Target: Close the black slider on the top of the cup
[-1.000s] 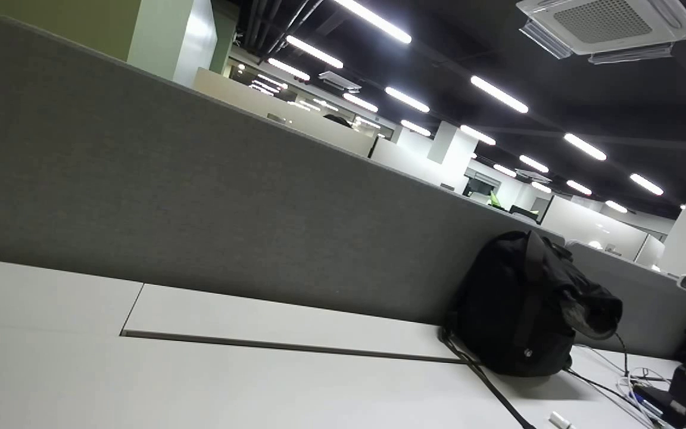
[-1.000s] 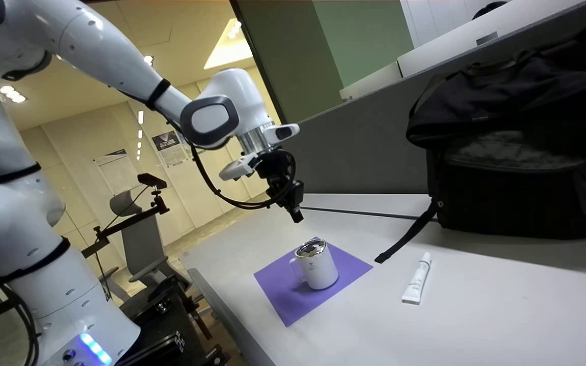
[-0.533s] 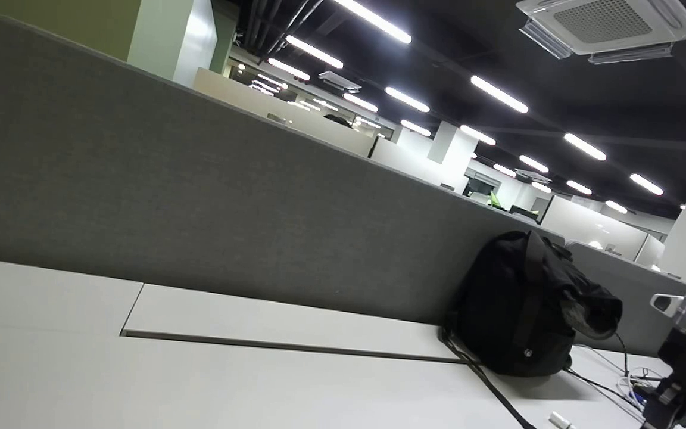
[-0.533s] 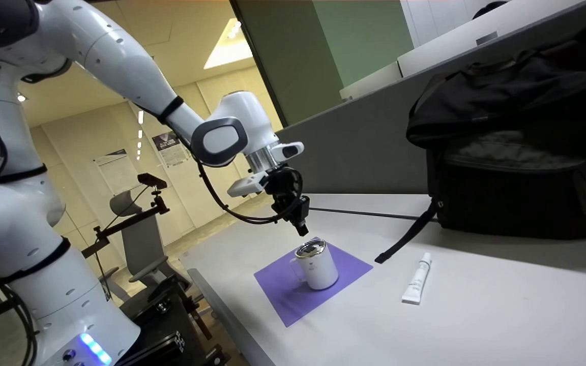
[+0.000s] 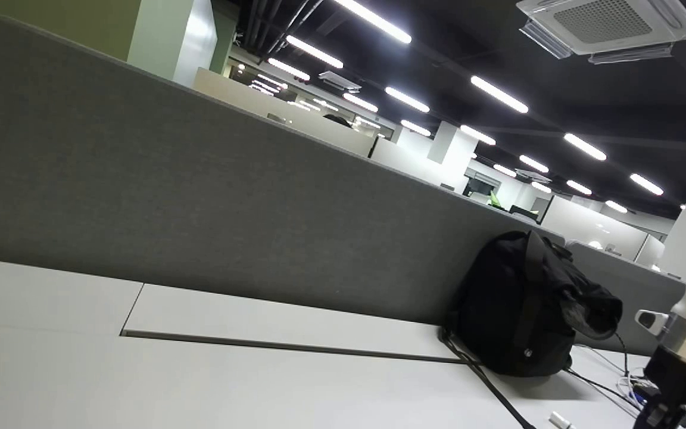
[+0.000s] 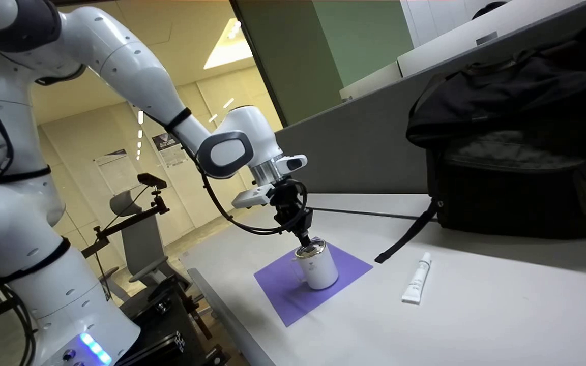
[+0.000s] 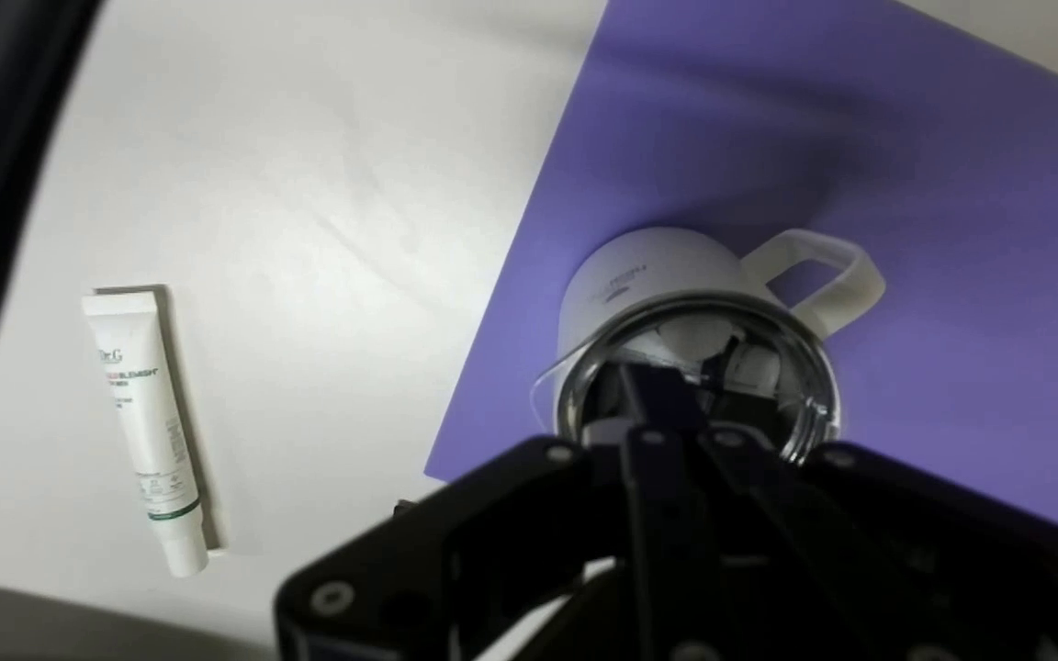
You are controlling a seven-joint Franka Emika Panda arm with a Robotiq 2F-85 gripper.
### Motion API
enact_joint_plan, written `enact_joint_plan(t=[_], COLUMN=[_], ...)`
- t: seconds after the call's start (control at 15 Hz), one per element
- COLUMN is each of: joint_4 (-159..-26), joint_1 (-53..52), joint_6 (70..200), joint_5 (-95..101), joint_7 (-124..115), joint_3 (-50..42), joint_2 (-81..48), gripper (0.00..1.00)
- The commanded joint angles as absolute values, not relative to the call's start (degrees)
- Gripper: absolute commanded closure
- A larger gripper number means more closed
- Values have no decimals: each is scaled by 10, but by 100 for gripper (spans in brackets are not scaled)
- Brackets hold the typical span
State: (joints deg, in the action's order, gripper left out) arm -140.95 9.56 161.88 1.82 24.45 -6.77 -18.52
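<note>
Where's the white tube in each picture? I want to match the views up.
In an exterior view: white tube, right of centre, lower half.
In an exterior view: bottom edge, right; only one end, apparently its cap.
Wrist view: tube at left, cap end lowest.
Shared landmark: the white table, under it in all three.

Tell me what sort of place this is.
Probably an open-plan office: a grey partition backs the white desk, strip lights run in rows overhead, and a grey chair stands nearby.
</note>
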Motion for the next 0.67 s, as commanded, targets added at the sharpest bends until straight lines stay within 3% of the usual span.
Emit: enact_joint_plan(t=[0.0, 0.6], joint_4=[-1399, -1402], joint_1=[106, 129], joint_6=[1644, 1704], joint_5=[39, 30], joint_7=[224, 228], joint_3=[-61, -23], joint_2=[-203, -226], gripper=[100, 100])
